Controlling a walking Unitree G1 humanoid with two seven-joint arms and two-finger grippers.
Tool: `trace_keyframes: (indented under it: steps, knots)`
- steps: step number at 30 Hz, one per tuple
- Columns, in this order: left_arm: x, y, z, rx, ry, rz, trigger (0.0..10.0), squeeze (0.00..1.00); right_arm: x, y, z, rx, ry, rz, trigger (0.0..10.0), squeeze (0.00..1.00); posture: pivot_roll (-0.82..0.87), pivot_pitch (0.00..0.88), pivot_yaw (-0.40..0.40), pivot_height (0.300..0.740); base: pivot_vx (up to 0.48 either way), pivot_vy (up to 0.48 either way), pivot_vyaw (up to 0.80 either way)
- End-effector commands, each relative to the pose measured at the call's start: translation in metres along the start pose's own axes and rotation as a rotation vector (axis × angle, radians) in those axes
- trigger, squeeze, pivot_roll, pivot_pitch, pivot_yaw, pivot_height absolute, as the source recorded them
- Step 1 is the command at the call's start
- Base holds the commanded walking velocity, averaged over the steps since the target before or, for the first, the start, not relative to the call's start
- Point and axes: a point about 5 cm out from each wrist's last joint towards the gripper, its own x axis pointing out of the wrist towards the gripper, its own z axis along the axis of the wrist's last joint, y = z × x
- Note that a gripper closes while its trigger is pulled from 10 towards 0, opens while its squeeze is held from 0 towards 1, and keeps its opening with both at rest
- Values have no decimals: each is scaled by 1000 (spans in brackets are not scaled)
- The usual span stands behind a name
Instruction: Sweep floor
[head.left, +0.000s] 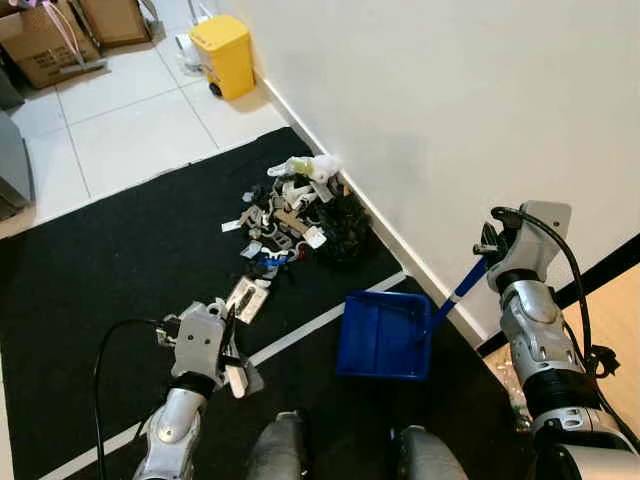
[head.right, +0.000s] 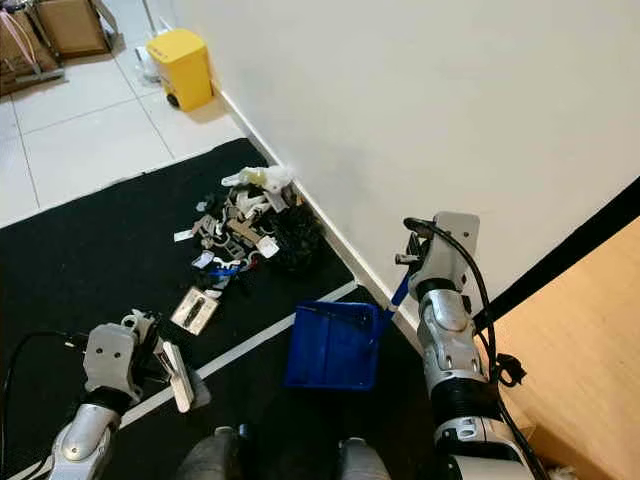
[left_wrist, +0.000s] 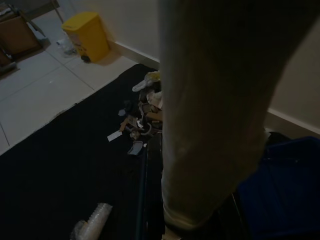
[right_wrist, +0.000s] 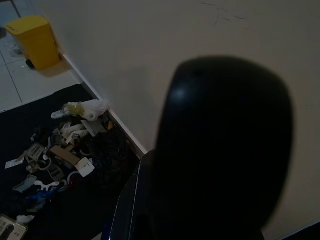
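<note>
A blue dustpan sits on the black mat, close to the white wall and its skirting; everything else can be placed from it. Its long blue handle slants up from the pan's wall-side corner to the right gripper, which hangs above and just beside the pan on the wall side; the handle ends at the gripper, but whether the fingers are pressed onto it cannot be told, since the right wrist view is blocked by a dark rounded shape. Beyond the pan's far edge, along the skirting, lies a heap of litter: scraps of paper, plastic bits and a dark crumpled mass, topped by a white wrapper. A white line on the mat runs past the pan's far corner. Across that line, well apart from the pan, the left gripper hovers low over the mat with a pale flat piece at its fingers; their spread cannot be told. Far past the litter, on the tiled floor by the wall, stands a yellow bin, with cardboard boxes nearby.
</note>
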Motion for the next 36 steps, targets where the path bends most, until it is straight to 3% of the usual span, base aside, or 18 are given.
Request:
trace_keyframes:
  steps: [1, 2, 6, 8, 15, 21, 27, 31, 36]
  knots:
    - [-21, -8, -26, 3, 162, -36, 10000, 0, 1, -3, 7, 2, -36, -3, 10000, 0, 96, 196, -17, 740, 0, 0, 0]
    - [-21, -8, -26, 3, 162, -36, 10000, 0, 1, -3, 7, 2, -36, -3, 10000, 0, 96, 196, -17, 740, 0, 0, 0]
    - [-30, -17, -26, 178, 143, -187, 10000, 0, 1, -4, 7, 4, -37, -6, 10000, 0, 97, 199, -15, 740, 0, 0, 0]
    - [-32, -17, -28, 196, 150, -196, 10000, 0, 0, -4, 7, 4, -37, -6, 10000, 0, 97, 199, -15, 740, 0, 0, 0]
    - [-37, -14, -32, 216, 167, -164, 9961, 0, 0, -3, 6, 7, -36, -5, 10000, 0, 97, 200, -15, 740, 0, 0, 0]
    - [-45, -12, -31, 310, 129, -116, 9961, 0, 0, -3, 6, 9, -37, -5, 10000, 0, 95, 202, -17, 740, 0, 0, 0]
    - [-43, -14, -28, 306, 101, -85, 10000, 0, 0, -3, 6, 8, -37, -4, 10000, 0, 96, 204, -21, 740, 0, 0, 0]
    - [-33, -11, -17, 361, 22, -86, 10000, 0, 1, -1, 7, 10, -36, 0, 10000, 0, 101, 200, -20, 740, 0, 0, 0]
    - [-28, -13, -14, 271, 20, -73, 10000, 0, 2, 0, 8, 15, -42, 0, 10000, 0, 100, 199, -18, 740, 0, 0, 0]
